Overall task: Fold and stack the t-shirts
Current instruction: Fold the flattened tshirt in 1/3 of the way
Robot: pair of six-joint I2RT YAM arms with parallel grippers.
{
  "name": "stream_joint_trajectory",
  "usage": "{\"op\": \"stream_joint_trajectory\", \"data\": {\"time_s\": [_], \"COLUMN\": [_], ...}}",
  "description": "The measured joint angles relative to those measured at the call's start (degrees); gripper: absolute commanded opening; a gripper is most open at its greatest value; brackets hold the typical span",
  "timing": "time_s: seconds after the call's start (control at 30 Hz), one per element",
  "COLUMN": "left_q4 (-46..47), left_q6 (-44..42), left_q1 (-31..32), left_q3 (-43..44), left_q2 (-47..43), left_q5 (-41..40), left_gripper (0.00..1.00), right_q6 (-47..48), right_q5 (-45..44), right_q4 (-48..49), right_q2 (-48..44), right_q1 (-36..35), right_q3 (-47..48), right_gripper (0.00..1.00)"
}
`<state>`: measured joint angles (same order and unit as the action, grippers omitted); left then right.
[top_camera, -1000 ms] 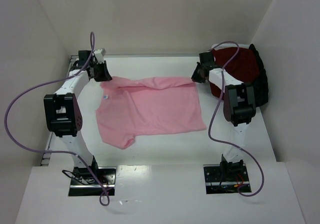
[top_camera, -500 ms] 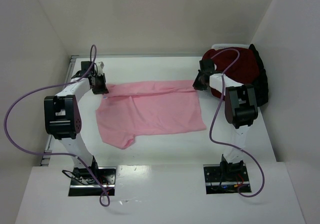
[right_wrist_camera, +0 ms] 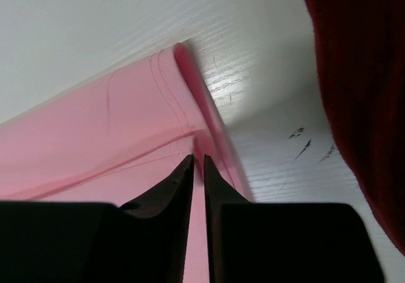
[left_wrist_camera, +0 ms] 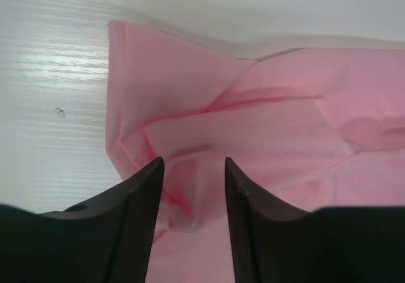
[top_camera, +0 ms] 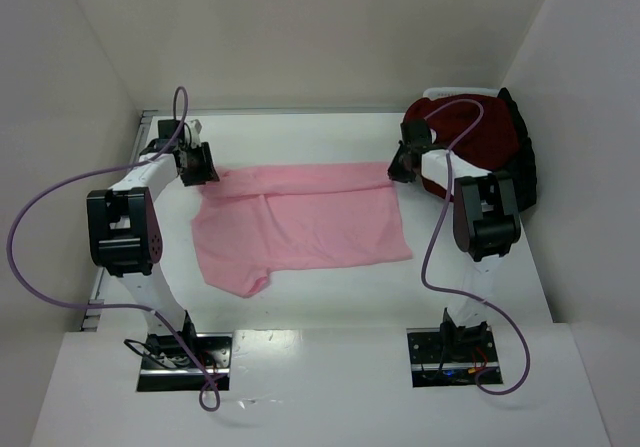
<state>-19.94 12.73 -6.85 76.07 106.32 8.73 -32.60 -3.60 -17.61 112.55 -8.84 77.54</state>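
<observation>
The right arm [top_camera: 486, 217] covers part of the dark red and black pile [top_camera: 495, 132], so its shirts can't be counted. From the left wrist the pink t-shirt [left_wrist_camera: 285, 118] runs off the frame. Whether the right gripper [right_wrist_camera: 197, 159] pinches its fold is unclear.

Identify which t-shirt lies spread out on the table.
The pink t-shirt, flat in the middle; the dark red t-shirt sits heaped at the far-right corner.

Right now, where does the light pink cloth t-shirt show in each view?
Top external: light pink cloth t-shirt spread mid-table.
Left wrist: t-shirt fills centre and right.
Right wrist: t-shirt at lower left.
Shared landmark: the white table around it.
</observation>
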Motion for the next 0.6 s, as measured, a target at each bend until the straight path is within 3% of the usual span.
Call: {"op": "stream_joint_trajectory", "data": {"time_s": [0.03, 0.1, 0.2, 0.37, 0.47, 0.6], "left_q4": [0.0, 0.0, 0.0, -0.4, 0.1, 3.0], "left_q6": [0.0, -0.3, -0.5, -0.5, -0.2, 1.2], "left_q1": [0.0, 0.0, 0.0, 0.0, 0.0, 0.0], "left_q3": [0.0, 0.0, 0.0, 1.5, 4.4, 8.1], "left_q2": [0.0, 0.0, 0.0, 0.0, 0.8, 4.0], "left_q5": [0.6, 1.9, 3.2, 4.0, 5.0, 7.4], "left_gripper": [0.68, 0.84, 0.91, 0.91, 0.91, 0.83], "right_q6": [-0.1, -0.2, 0.2, 0.5, 0.5, 0.6], "right_q5": [0.0, 0.0, 0.2, 1.8, 4.3, 9.9], "right_q4": [0.0, 0.0, 0.0, -0.2, -0.1, 1.6], "right_q2": [0.0, 0.0, 0.0, -0.6, -0.7, -0.6], "right_q1": [0.0, 0.0, 0.0, 0.0, 0.0, -0.2], "right_q3": [-0.1, -0.2, -0.2, 0.4, 2.9, 7.3], "right_gripper": [0.25, 0.43, 0.55, 0.68, 0.69, 0.69]}}
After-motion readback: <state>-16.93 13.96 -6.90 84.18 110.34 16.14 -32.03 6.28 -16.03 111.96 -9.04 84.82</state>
